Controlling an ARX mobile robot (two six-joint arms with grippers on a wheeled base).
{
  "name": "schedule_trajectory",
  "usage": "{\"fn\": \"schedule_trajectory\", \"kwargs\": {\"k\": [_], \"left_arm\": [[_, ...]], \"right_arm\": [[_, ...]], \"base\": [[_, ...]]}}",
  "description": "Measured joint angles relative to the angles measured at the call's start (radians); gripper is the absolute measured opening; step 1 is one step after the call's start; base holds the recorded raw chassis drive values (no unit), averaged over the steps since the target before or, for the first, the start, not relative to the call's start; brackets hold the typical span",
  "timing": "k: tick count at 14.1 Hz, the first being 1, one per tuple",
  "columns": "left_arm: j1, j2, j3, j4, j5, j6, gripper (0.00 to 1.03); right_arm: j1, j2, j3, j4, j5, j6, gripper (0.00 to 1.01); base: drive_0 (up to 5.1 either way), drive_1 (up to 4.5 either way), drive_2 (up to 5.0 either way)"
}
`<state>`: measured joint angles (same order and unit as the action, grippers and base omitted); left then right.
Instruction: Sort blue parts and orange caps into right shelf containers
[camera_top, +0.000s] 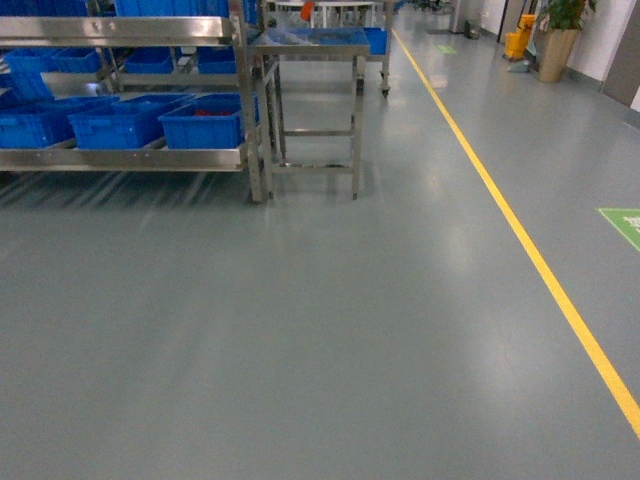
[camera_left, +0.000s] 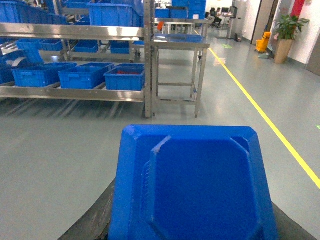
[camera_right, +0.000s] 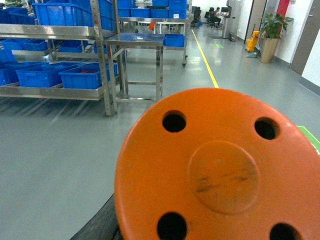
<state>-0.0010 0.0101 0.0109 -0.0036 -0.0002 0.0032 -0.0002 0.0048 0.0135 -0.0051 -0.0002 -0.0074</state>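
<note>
A blue part (camera_left: 195, 185), a chunky moulded block with cut corners, fills the lower left wrist view; my left gripper is shut on it, only a dark finger (camera_left: 92, 222) showing beside it. An orange cap (camera_right: 220, 170), round with several holes, fills the right wrist view, held shut in my right gripper, whose dark finger (camera_right: 97, 227) peeks out at lower left. Both hang above the grey floor. The right shelf containers, bright blue crates (camera_top: 200, 122) (camera_left: 125, 77) (camera_right: 82, 77), sit on the low steel shelf ahead and to the left. Neither gripper shows in the head view.
A steel rack (camera_top: 120, 158) with more blue crates stands at far left, a steel table (camera_top: 310, 45) next to it. A yellow floor line (camera_top: 520, 235) runs along the right, with a green floor mark (camera_top: 625, 225) and a potted plant (camera_top: 557, 50) beyond.
</note>
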Motion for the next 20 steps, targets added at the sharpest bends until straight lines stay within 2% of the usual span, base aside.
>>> {"fn": "schedule_trajectory", "kwargs": {"k": [20], "left_arm": [[0.000, 0.000, 0.000, -0.005, -0.001, 0.000, 0.43]], "right_arm": [[0.000, 0.000, 0.000, -0.002, 0.000, 0.000, 0.45]], "base": [[0.1, 4.47, -4.2]]}}
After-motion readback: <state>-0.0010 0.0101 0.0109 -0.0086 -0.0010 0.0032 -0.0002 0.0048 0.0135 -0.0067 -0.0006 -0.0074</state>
